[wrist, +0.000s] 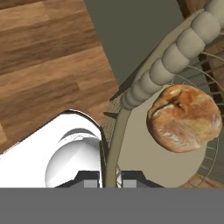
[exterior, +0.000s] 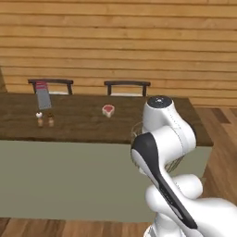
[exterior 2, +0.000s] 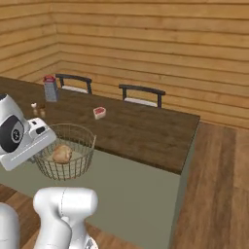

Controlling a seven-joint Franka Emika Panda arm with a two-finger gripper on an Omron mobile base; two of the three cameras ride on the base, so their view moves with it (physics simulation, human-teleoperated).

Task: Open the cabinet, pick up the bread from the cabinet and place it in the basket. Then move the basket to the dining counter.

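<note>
Basket (exterior 2: 65, 153) in the grip of the robot's gripper (wrist: 109, 178), pictured at the near edge of the dining counter (exterior 2: 141, 131). In the hand view, the two dark fingertips were closed on a smooth stretch of the basket's thick rim, with the beaded part (wrist: 175, 57) of the rim running up and away from them. Just beyond the gripper and a little to one side, inside the basket, the bread (wrist: 184, 118) lay on the pale flat base, a golden-brown bun not touching the fingers. From the right base view the basket hung beside the counter's sage-grey front panel (exterior 2: 136, 194), its rim about level with the dark wood top; whether its base rested on anything could not be told. Farther from the gripper, across the wood-grain top, sat a small pale slab with a red centre (exterior 2: 99, 113). Well off to the left of the gripper stood a metal box grater with a red handle (exterior 2: 50, 88), with two small shakers (exterior 2: 38, 110) near it. Two dark chairs (exterior 2: 142, 95) were drawn up on the counter's far side, before a wall of pale timber boards (exterior 2: 146, 44). Wooden floorboards (wrist: 48, 74) showed below the hand.
</note>
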